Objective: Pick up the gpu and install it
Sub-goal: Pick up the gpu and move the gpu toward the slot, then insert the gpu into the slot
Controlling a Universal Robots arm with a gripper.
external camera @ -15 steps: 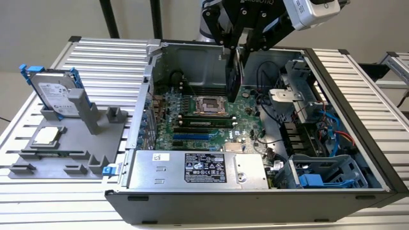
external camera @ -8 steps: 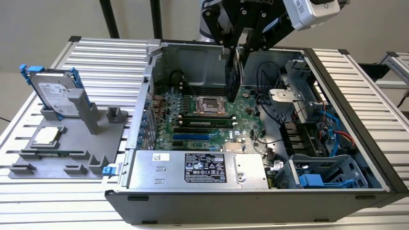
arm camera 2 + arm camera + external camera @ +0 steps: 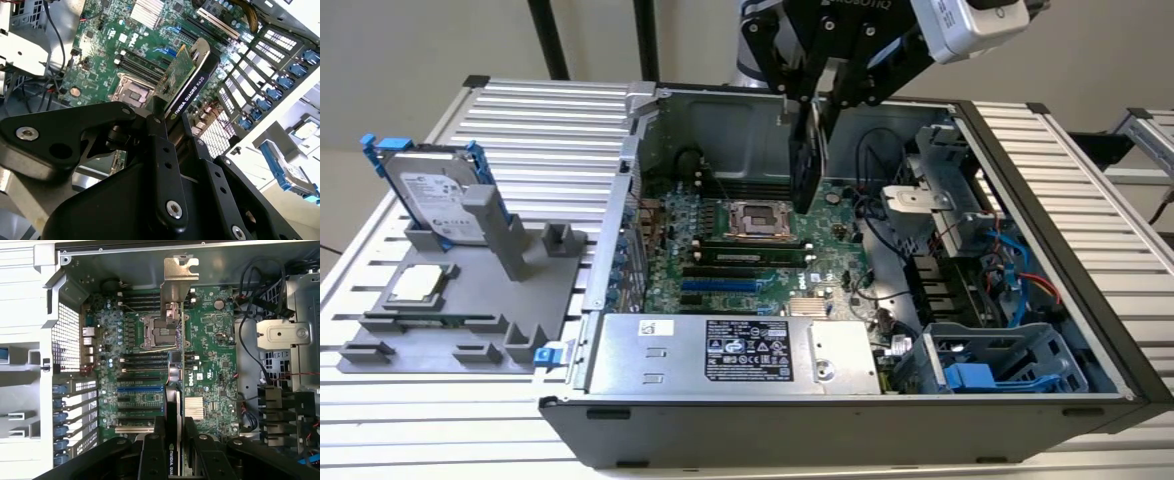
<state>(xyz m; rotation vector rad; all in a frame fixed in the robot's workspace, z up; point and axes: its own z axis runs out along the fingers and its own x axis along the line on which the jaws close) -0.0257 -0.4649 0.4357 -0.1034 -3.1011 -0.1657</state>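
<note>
The gpu (image 3: pixel 807 150) is a green card with a black cooler and a silver end bracket (image 3: pixel 177 285). It hangs on edge, upright, inside the open computer case and above the motherboard (image 3: pixel 720 270). My gripper (image 3: pixel 811 98) is shut on its upper edge. In the second wrist view the black fingers (image 3: pixel 159 131) clamp the gpu (image 3: pixel 187 82) from both sides. The first wrist view looks straight down the card's edge (image 3: pixel 174 390), which sits over the board near the CPU socket (image 3: pixel 161 332) and beside the blue expansion slot (image 3: pixel 140 389). The card floats above the board, apart from the slots.
The case walls (image 3: pixel 1041 220) ring the work area. A power supply (image 3: pixel 734 350) lies at the front, with cables and a drive cage (image 3: pixel 987 360) at the exterior view's right. On the exterior view's left, a grey fixture (image 3: pixel 454 330) holds a hard drive in a blue frame (image 3: pixel 438 200) and a CPU chip (image 3: pixel 420 285).
</note>
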